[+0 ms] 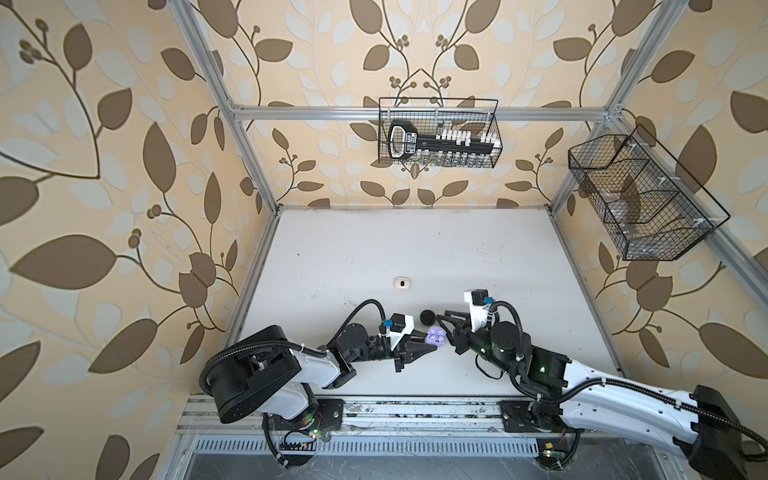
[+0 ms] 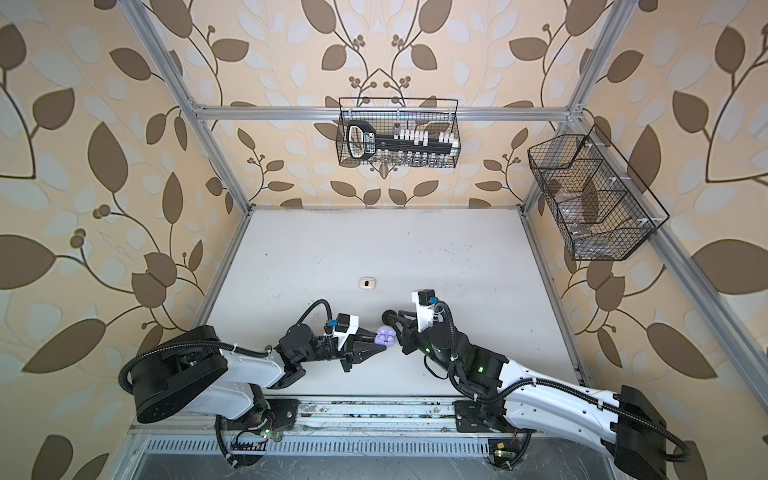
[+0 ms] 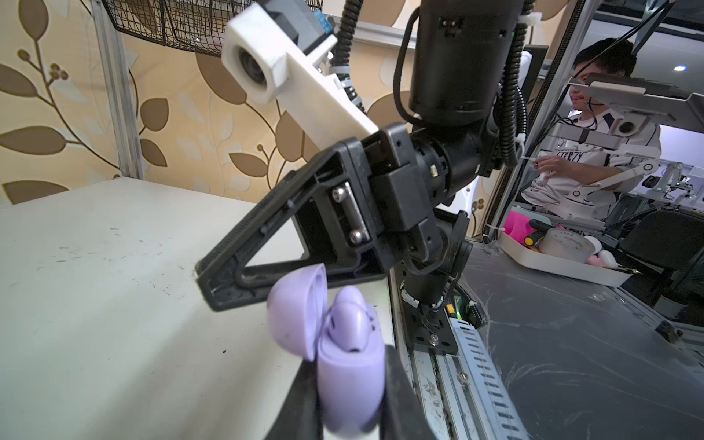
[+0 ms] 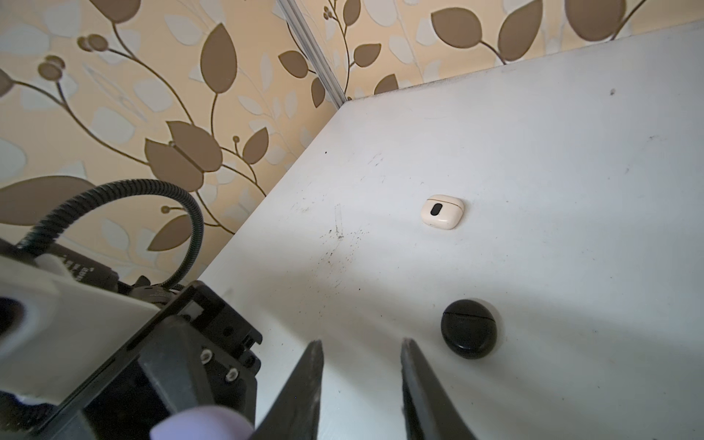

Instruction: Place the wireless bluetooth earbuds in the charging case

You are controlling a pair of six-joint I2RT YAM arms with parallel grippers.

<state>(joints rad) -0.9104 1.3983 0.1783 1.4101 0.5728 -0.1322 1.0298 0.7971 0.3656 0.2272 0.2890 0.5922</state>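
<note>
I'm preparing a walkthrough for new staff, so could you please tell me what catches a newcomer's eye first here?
The open lavender charging case stands out, clamped in the left gripper near the front middle of the table. The right gripper faces it, jaws apart and empty. Behind lie a closed round black case and, farther back, a closed white case.

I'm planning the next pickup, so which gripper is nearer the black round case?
Right. The right gripper hangs open well above the level of the black round case, nothing between its fingers. The left gripper is farther off, shut on the open lavender charging case.
</note>
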